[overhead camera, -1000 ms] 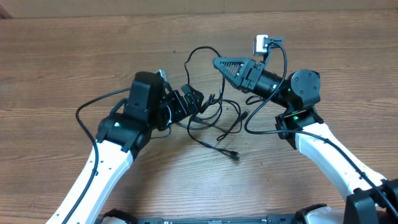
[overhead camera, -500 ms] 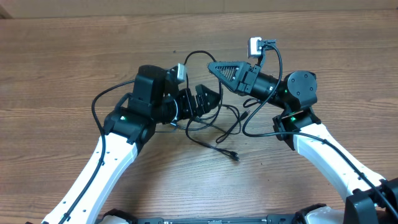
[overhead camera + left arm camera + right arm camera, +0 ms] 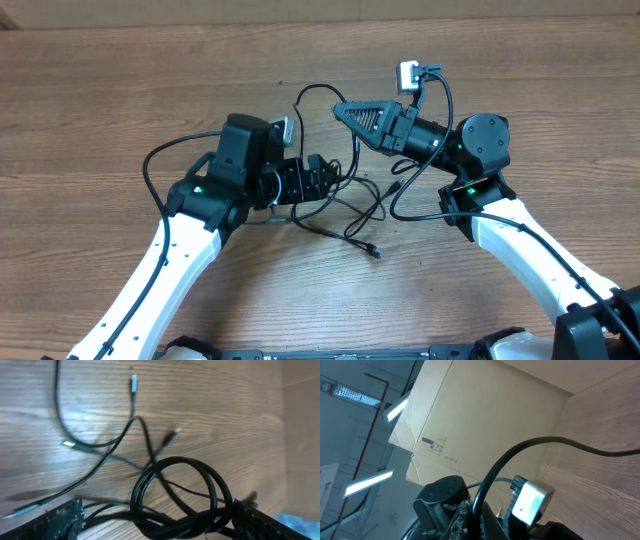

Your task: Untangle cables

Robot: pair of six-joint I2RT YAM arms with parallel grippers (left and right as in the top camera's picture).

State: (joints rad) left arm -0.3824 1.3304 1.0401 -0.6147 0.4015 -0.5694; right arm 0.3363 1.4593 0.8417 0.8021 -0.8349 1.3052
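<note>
The cables (image 3: 350,205) lie as a thin black tangle on the wooden table between the arms, and one plug end (image 3: 374,251) trails toward the front. My left gripper (image 3: 331,178) is well above the tangle's left side. In the left wrist view its jaws (image 3: 155,522) stand wide apart with a knot of looped cables (image 3: 216,482) between the fingers (image 3: 60,520), and loose plug ends (image 3: 134,383) lie beyond. My right gripper (image 3: 345,108) is raised above the table, shut on one cable (image 3: 530,446) that arcs away from its fingers (image 3: 465,517).
Thicker black robot cables (image 3: 150,170) loop beside the left arm and the right arm (image 3: 400,205). A cardboard wall (image 3: 320,10) borders the table's far edge and fills the middle of the right wrist view (image 3: 470,410). Bare wood (image 3: 100,80) stretches to the left.
My left arm swung right toward the tangle, then drew back slightly. My right gripper shifted a little left with its cable and then stayed still.
</note>
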